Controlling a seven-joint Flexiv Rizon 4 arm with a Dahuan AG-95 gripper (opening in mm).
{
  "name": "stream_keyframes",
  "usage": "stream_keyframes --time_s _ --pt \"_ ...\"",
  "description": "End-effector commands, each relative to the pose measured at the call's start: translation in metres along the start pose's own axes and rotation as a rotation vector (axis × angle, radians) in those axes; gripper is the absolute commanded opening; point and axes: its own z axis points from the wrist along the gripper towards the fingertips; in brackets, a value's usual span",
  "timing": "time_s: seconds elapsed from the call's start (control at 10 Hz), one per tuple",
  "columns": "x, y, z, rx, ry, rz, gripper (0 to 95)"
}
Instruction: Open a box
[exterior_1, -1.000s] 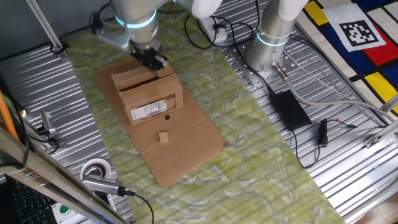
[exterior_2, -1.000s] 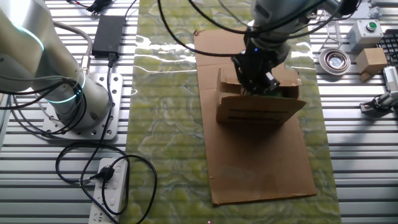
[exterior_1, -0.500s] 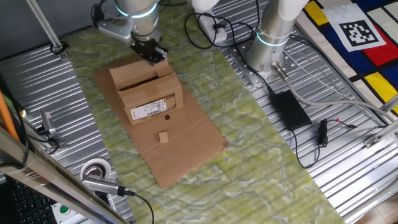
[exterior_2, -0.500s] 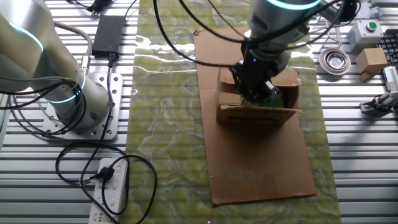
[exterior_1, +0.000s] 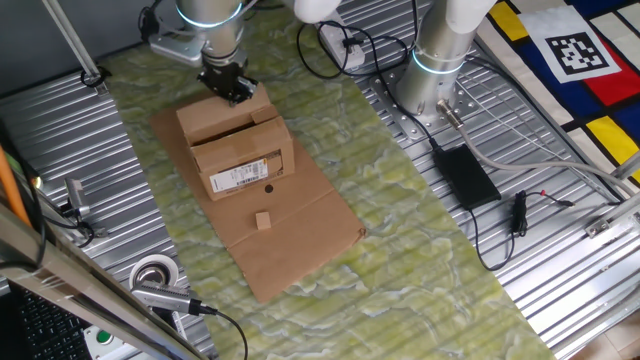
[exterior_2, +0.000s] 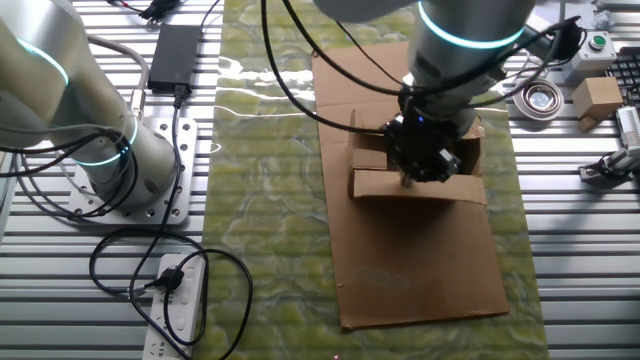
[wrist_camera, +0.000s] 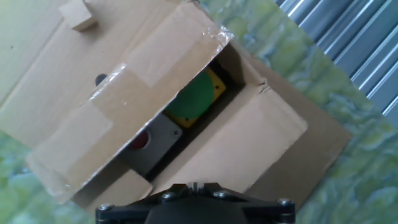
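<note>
The box (exterior_1: 245, 160) is a small brown carton with a white barcode label on its side. It stands on a flat cardboard sheet. Its top flaps are parted. The hand view shows the box (wrist_camera: 261, 137) with a green and yellow part and a grey part with a red button inside. My gripper (exterior_1: 228, 88) is at the box's far top flap, fingers together and holding nothing. In the other fixed view the gripper (exterior_2: 425, 168) is low over the outward-leaning flap (exterior_2: 380, 185). Only its base (wrist_camera: 194, 186) shows in the hand view.
The flat cardboard sheet (exterior_1: 300, 235) lies on a green mat and carries a small cardboard block (exterior_1: 263, 221). A tape roll (exterior_1: 155, 272) is at the front left. A second robot base (exterior_1: 435, 70) and a black power adapter (exterior_1: 465, 175) are on the right.
My gripper has moved across the box top toward the far flap. That flap has been pushed further outward, and the gap between the flaps is wider.
</note>
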Motion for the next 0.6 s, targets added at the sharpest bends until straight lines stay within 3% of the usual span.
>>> stream_keyframes --time_s 0.1,0.2,0.6 --pt "-0.003 -0.003 0.012 0.017 -0.026 -0.001 0.0" --pt "-0.004 -0.003 0.017 0.018 -0.038 0.01 0.0" --pt "-0.015 0.002 0.026 -0.042 -0.084 0.125 0.0"
